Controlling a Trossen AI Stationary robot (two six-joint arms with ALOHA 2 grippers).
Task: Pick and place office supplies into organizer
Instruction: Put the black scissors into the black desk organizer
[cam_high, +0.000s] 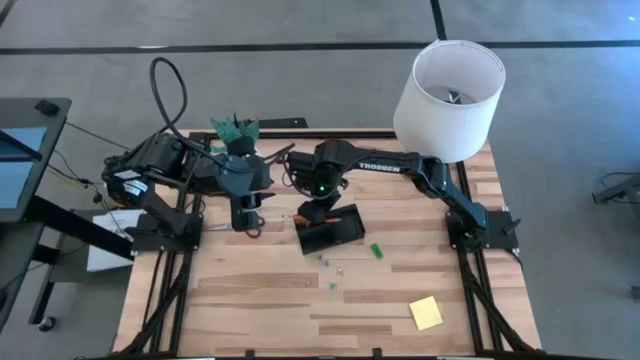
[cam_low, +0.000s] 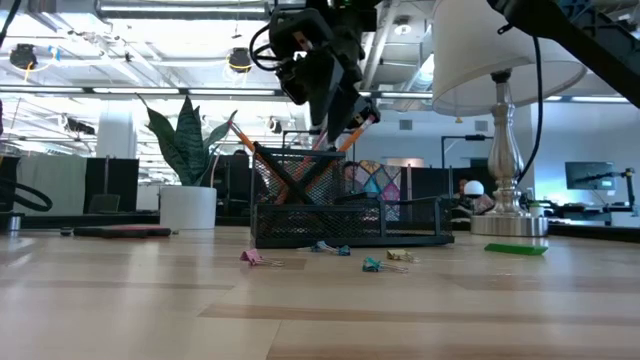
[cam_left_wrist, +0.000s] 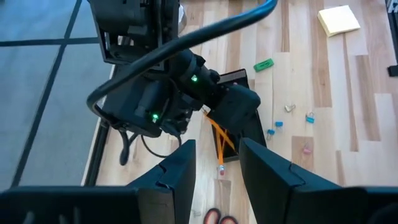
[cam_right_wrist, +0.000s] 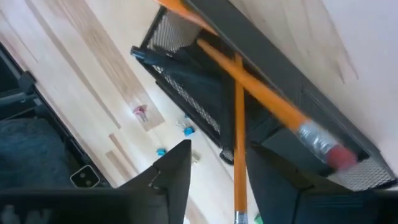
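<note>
Nearest the front edge of the wooden desk (cam_high: 260, 300) lies the yellow sticky-note pad (cam_high: 425, 313), well apart from everything else. Farther in, a scatter of tiny clips (cam_low: 372, 263) rests on the bare wood just in front of the organizer (cam_low: 350, 222), and the small green block (cam_high: 376, 250) lies flat beside them, toward the right arm's side. The organizer, a black mesh tray, sits near the middle of the desk; orange pencils (cam_low: 285, 175) lean crossed in its taller compartment, their ends sticking up above the rim. The right pincer (cam_high: 322, 212) hangs directly over that compartment, and its wrist view shows one orange pencil (cam_right_wrist: 239, 130) running up through the gap between its two dark fingers (cam_right_wrist: 174, 171), which stand parted on either side; whether they press on the pencil I cannot tell. A second pencil with a pink eraser (cam_right_wrist: 339, 155) lies slanted across the tray. The left pincer (cam_high: 247, 215) waits just beside the organizer on the left, fingers apart with nothing between them, above the red-handled scissors (cam_high: 253, 230) on the desk. At the back stand a potted green plant (cam_high: 235, 128) and a white-shaded lamp (cam_high: 448, 85).
</note>
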